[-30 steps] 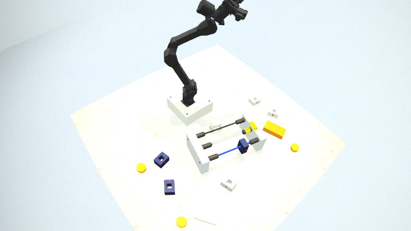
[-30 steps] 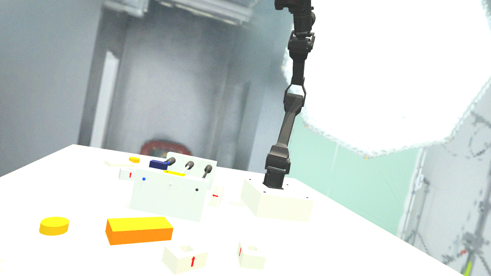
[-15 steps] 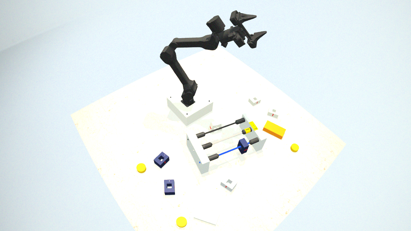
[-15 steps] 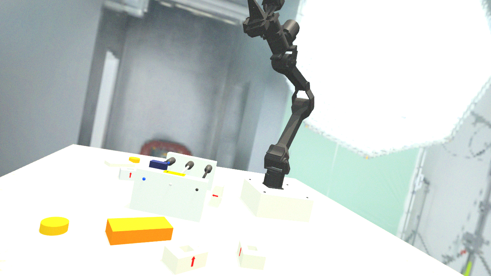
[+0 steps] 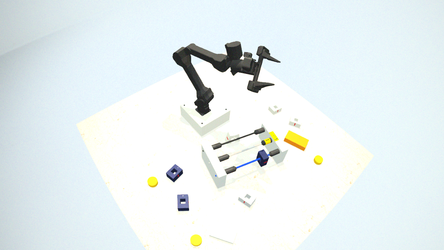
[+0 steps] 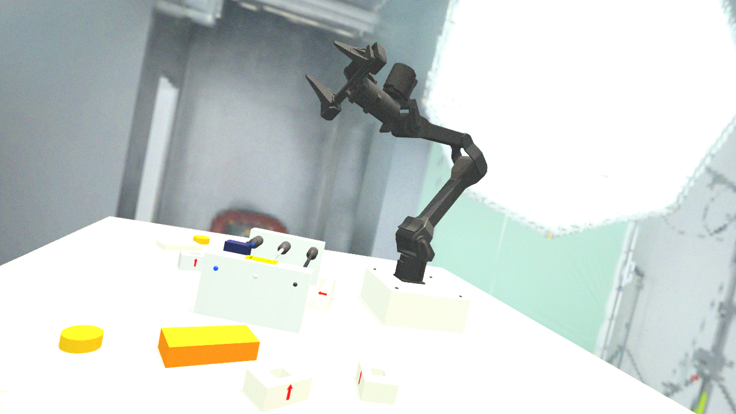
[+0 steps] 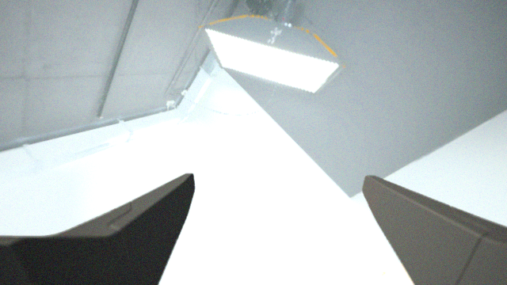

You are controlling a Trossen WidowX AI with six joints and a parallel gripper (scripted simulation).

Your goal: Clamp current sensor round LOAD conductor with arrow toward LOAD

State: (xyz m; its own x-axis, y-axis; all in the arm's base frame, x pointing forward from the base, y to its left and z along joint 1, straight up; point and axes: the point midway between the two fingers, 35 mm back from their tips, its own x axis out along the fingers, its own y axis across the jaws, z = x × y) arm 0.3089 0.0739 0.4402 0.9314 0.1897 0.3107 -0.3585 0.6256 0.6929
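Note:
My gripper (image 5: 276,73) (image 6: 320,58) (image 7: 278,181) is wide open and empty, high above the table. Three conductors run between the rack's two end walls: black (image 5: 240,137), white (image 5: 245,150) and blue (image 5: 246,163). A yellow label (image 5: 273,136) (image 6: 261,260) sits at one end wall; its lettering is too small to read. The white conductor carries a yellow band (image 5: 267,141) near that wall. A navy sensor block (image 5: 262,157) (image 6: 237,247) with a red mark is around the blue conductor. A white sensor-like block (image 5: 236,135) (image 6: 322,301) with a red arrow stands beside the rack, behind the black conductor; its opening is unclear.
White blocks (image 5: 273,110) (image 5: 298,125) (image 5: 249,202) and navy blocks (image 5: 178,174) (image 5: 182,207) with square holes lie around the rack (image 5: 221,180) (image 6: 252,303). There are an orange block (image 5: 296,140) (image 6: 210,347), yellow discs (image 5: 318,159) (image 5: 152,181) (image 5: 195,240) and a flat white plate (image 5: 222,238).

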